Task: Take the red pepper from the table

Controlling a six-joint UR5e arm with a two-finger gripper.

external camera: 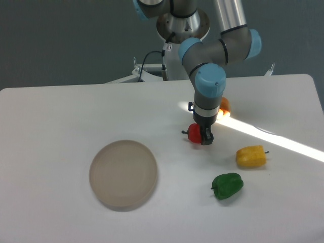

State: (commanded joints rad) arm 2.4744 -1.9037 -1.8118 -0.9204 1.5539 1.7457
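The red pepper [193, 133] is small and glossy, with a dark stem pointing left, and sits low over the white table [61, 116] just left of the bright sun stripe. My gripper [201, 136] points straight down and is shut on the red pepper. One dark finger [207, 136] shows on the pepper's right side; the other finger is hidden behind the pepper. I cannot tell whether the pepper still touches the table.
A yellow pepper [251, 156] and a green pepper [227, 185] lie to the front right. An orange object [223, 106] sits partly behind the arm. A round beige plate [123, 174] rests at the front left.
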